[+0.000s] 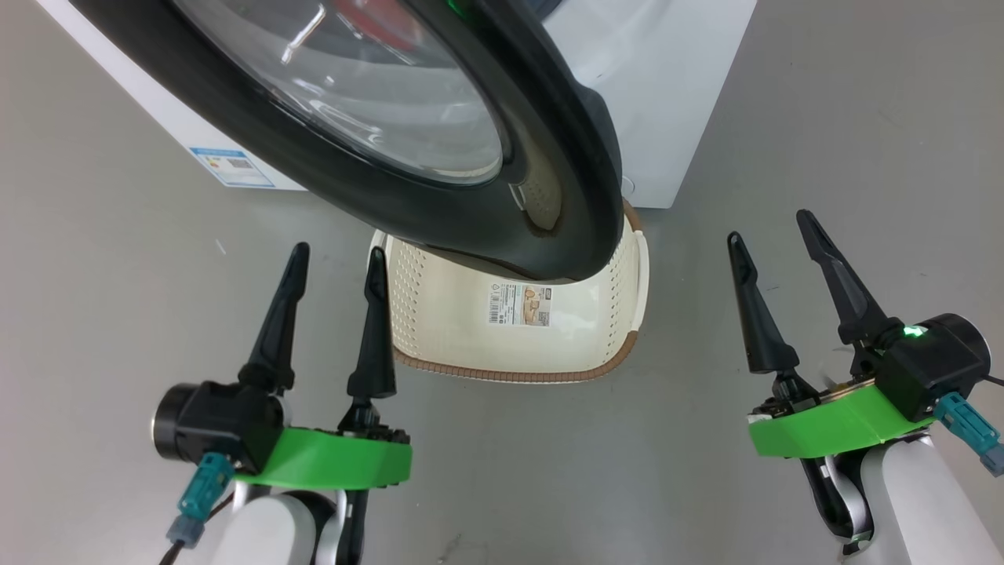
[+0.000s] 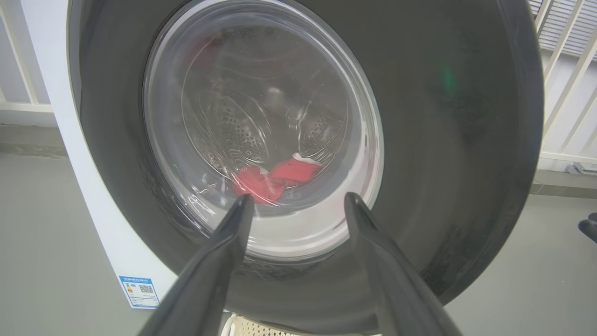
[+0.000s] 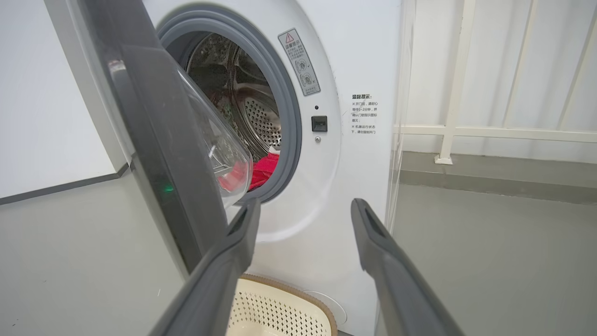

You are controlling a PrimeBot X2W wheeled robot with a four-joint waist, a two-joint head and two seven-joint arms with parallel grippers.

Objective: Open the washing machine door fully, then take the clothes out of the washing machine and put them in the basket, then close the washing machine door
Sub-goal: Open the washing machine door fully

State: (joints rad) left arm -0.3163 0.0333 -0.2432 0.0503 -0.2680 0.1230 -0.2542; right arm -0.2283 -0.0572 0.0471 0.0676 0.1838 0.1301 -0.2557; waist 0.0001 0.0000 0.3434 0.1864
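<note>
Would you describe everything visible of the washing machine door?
The washing machine door is large and round: a wide glossy black frame around a bulging clear glass bowl, through which red clothes show. It stands partly open, swung out from the white washing machine over the cream basket. Nothing visibly touches it.

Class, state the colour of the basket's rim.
Brown; the basket rim shows best in the head view.

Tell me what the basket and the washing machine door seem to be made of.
The basket: likely cream moulded plastic, matte, with even punched holes; its brown rim looks like imitation weave. The washing machine door: glossy black frame, probably plastic, mirroring the basket; clear bulging window, glass or clear plastic, with sharp highlights.
</note>
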